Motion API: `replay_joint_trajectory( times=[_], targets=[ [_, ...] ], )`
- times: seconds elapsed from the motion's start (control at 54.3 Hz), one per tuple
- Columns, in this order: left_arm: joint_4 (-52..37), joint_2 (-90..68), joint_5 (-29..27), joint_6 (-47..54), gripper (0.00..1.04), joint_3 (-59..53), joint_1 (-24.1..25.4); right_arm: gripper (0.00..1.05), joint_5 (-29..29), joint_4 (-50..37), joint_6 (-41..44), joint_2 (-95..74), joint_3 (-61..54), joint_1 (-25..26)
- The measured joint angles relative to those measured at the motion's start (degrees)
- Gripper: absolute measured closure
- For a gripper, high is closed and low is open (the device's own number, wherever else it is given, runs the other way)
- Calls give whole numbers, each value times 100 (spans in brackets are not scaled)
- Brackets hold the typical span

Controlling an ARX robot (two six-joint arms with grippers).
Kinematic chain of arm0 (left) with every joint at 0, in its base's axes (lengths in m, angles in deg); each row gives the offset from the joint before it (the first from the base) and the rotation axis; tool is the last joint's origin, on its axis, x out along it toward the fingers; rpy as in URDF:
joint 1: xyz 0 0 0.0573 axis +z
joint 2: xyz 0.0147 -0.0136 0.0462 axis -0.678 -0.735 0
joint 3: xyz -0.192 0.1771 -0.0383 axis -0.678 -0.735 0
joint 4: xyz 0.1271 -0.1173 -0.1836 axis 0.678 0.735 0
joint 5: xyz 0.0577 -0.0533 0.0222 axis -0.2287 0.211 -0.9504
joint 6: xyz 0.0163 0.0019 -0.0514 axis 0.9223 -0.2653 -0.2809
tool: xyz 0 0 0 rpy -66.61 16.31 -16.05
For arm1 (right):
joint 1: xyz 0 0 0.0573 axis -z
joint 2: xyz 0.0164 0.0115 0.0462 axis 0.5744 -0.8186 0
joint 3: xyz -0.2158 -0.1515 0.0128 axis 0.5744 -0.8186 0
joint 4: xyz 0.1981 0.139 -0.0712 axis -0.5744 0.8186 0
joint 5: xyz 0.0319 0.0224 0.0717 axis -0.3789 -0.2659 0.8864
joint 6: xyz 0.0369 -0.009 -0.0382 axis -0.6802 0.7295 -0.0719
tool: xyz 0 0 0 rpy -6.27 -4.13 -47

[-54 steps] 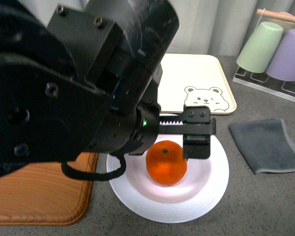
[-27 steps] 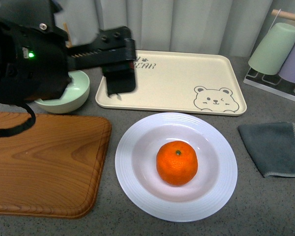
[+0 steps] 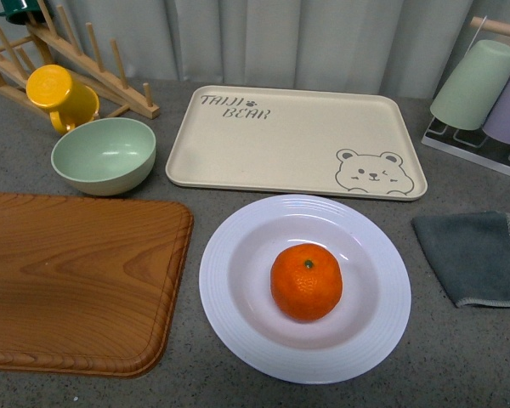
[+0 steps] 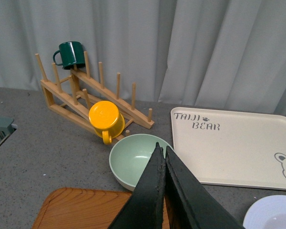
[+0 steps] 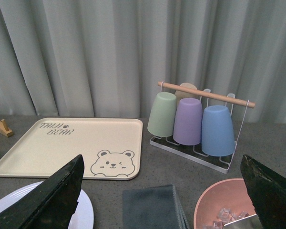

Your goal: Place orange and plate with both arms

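The orange [image 3: 306,281] sits in the middle of the white plate [image 3: 229,289] at the front centre of the grey counter. Neither arm shows in the front view. My left gripper [image 4: 161,149] is shut and empty, raised in front of the pale green bowl [image 4: 131,160], with an edge of the plate [image 4: 271,214] showing in its view. My right gripper [image 5: 164,171] is open and empty, raised above the grey cloth [image 5: 152,207]; an edge of the plate [image 5: 83,212] shows in the right wrist view.
A wooden board [image 3: 68,280] lies left of the plate. The beige bear tray [image 3: 293,140] lies behind it, the green bowl [image 3: 104,155] in front of the yellow mug [image 3: 59,95] on a peg rack at back left. The cloth [image 3: 476,255] and cup rack [image 3: 480,89] are right. A pink bowl [image 5: 224,205] shows.
The left arm, which hung over the orange and plate, has drawn back to the left and out of the front view. The orange stays on the plate.
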Motion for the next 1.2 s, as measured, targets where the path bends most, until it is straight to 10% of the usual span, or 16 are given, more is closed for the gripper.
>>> replay_joint_trajectory(
  times=[0.534,1.196],
  targets=[
    [2262,3018,1189,46,101,-678,1226,9,0,2,0,0,0,0],
    [4266,5178,1224,46,101,-684,1252,9,0,2,0,0,0,0]
  ],
)
